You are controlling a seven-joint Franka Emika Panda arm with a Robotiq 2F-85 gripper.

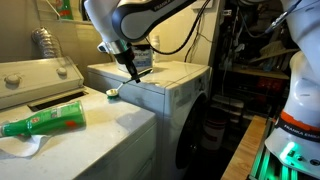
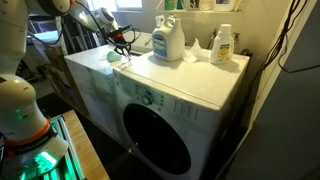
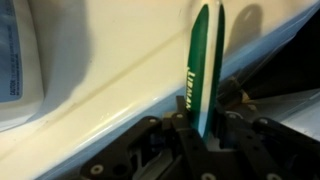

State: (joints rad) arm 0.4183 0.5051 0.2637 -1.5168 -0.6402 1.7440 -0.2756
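Obs., standing by the laundry machines.

Step in hand (my reading): a held-tool phase. The pincer (image 3: 205,120) has a green-and-white brush (image 3: 203,70) in its grip and hangs low over the white machine top that serves here as table (image 1: 180,76), near the edge that faces the neighbouring machine.

Pincer state: narrow, jaws closed onto the brush's handle from either side. The handle stands out ahead of the fingers, white lettering toward the wrist camera. Grip looks centred, with the brush visibly slanted.

Handle end: it reaches out over the table, and its shadow falls just beside it on the white surface. Touching or just clear of the surface, I cannot tell. In both exterior views the pincer (image 1: 132,68) (image 2: 122,42) sits close above the surface with the arm bent over it.

Next move, judged: any descent would need to be slow and square to the table, since the handle is rigid and the surface hard. A sideways drag would need light pressure so the brush does not slip in the jaws.

Around:
- small pale object (image 1: 113,93) near the seam between machines, too small to identify
- green bottle (image 1: 45,122) lying on a cloth (image 1: 25,146), well apart
- detergent jugs (image 2: 168,40) at the back of the table
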